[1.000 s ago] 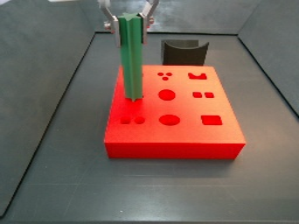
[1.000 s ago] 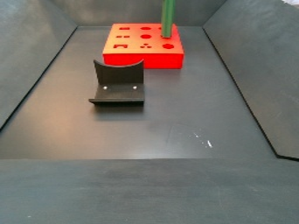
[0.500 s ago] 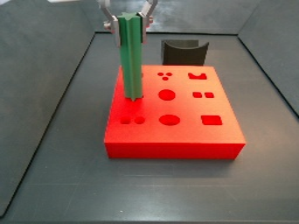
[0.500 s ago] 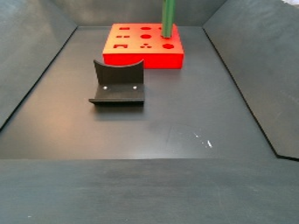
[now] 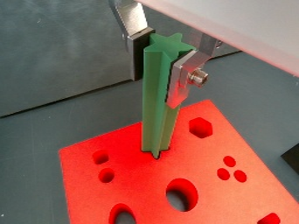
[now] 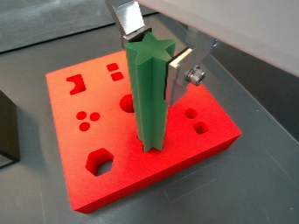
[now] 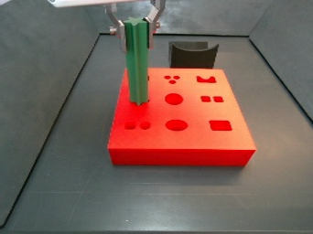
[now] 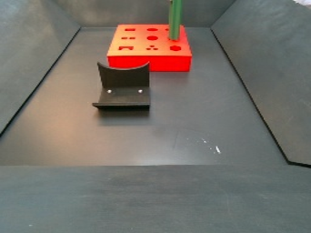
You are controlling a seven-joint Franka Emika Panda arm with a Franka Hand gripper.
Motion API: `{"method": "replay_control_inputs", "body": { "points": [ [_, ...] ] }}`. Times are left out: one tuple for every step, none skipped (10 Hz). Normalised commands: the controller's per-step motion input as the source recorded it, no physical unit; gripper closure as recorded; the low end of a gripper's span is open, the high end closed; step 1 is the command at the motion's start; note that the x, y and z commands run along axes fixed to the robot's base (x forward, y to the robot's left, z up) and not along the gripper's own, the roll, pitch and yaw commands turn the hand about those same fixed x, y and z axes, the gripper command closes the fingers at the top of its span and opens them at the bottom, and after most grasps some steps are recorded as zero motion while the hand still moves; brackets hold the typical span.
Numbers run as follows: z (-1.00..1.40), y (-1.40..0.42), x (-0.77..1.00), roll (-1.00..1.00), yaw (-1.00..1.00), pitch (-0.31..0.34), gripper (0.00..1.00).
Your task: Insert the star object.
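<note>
The star object [image 5: 156, 114] is a long green rod with ridged sides, standing upright. My gripper [image 5: 160, 66] is shut on its upper part, with silver fingers [image 5: 179, 80] on two opposite sides. The rod's lower end meets the top of the red block [image 5: 140, 185] at a hole midway along one side; how deep it sits cannot be told. Gripper [image 6: 158, 57], rod [image 6: 149, 101] and block [image 6: 152, 179] show in both wrist views. In a side view the rod [image 7: 137, 64] stands at the block's [image 7: 184, 157] middle left under the gripper [image 7: 137, 18]. In a side view the rod [image 8: 175, 23] runs out of frame above the block [image 8: 152, 62].
The red block has several other shaped holes, such as a round one [image 7: 178, 125] and a square one [image 7: 221, 125]. The dark fixture [image 7: 192, 53] stands on the floor behind the block; in a side view it [image 8: 122, 86] is nearer the camera. Grey walls ring the floor.
A white part of the arm now shows at the top of a side view. The rod and the gripper are slightly lower; the block stands as before.
</note>
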Motion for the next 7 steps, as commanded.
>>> {"method": "replay_control_inputs", "body": {
  "points": [
    [0.0, 0.0, 0.06, 0.0, 0.0, 0.013, 1.0],
    [-0.47, 0.0, 0.01, 0.0, 0.0, 0.0, 1.0],
    [-1.0, -0.06, 0.05, 0.04, 0.0, 0.031, 1.0],
    [-1.0, -0.03, 0.08, 0.01, 0.0, 0.039, 1.0],
    [-1.0, -0.02, 0.02, 0.02, 0.0, 0.061, 1.0],
    [-1.0, -0.01, 0.0, 0.04, 0.0, 0.093, 1.0],
    [-0.67, 0.0, 0.0, 0.16, 0.0, 0.19, 1.0]
  ]
}}
